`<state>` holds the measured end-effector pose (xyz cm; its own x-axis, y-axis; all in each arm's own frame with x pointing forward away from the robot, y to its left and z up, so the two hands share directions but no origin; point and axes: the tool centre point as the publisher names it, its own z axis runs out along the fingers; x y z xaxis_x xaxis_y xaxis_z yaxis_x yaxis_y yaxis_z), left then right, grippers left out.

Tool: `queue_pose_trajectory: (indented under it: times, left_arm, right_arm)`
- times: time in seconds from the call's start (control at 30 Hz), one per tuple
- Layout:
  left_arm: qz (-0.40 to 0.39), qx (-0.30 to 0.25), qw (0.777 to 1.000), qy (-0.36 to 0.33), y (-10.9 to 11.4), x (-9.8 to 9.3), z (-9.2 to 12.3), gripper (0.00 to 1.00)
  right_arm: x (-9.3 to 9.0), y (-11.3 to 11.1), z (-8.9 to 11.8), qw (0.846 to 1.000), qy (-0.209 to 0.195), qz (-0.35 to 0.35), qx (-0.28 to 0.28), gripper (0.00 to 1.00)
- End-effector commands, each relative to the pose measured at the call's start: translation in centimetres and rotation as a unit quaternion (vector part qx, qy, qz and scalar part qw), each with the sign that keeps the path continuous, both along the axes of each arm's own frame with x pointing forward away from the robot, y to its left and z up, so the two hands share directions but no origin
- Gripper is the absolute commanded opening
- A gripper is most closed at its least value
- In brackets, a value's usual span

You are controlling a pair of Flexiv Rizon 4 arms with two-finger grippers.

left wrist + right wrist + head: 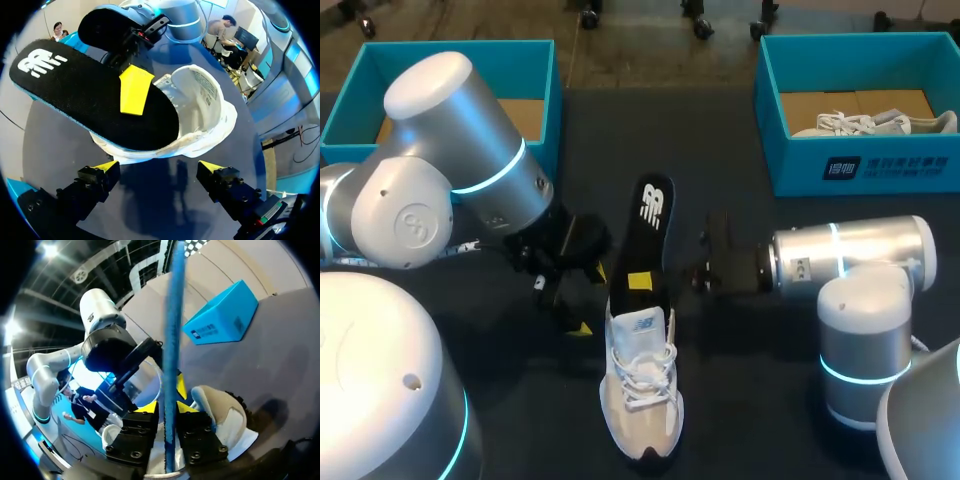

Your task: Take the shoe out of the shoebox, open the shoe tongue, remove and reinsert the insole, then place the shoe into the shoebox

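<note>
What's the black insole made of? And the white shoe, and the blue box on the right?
The insole looks like foam: fuzzy matte black cloth on top, a thin blue layer at its edge. The shoe seems matte white and beige fabric with cloth laces; its dark sole is probably rubber. The right shoebox looks like cardboard: flat teal walls, brown inside.

table [750,370] looked down on from above and behind in the head view, shoe [207,100] and insole [75,90] seen up close from the left wrist, insole caught edge-on from the right wrist, both shared by all three
</note>
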<state>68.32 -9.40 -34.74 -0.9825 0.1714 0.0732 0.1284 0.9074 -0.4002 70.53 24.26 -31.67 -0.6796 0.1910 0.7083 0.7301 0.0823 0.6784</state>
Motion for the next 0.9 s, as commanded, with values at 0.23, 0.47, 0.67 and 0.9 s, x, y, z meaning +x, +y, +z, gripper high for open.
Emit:
queue_pose_trajectory:
  times: [0.23, 0.47, 0.67, 0.9]
  left_arm:
    - [0.000, 0.000, 1.000, 0.000, 0.0, 0.0, -0.1, 1.00]
    - [0.000, 0.000, 1.000, 0.000, 0.0, 0.0, -0.1, 1.00]
    - [0.000, 0.000, 1.000, 0.000, 0.0, 0.0, -0.1, 1.00]
    - [0.000, 0.000, 1.000, 0.000, 0.0, 0.0, -0.1, 1.00]
  right_arm:
    - [1.5, -0.3, 0.4, 1.000, -0.015, -0.010, 0.020, 0.21]
    - [1.9, -0.4, 0.5, 0.999, -0.026, -0.027, 0.039, 0.00]
    - [1.6, 0.0, 0.0, 0.999, -0.003, -0.025, 0.033, 0.00]
    - [0.4, 0.7, -1.0, 1.000, 0.025, -0.005, 0.003, 0.00]
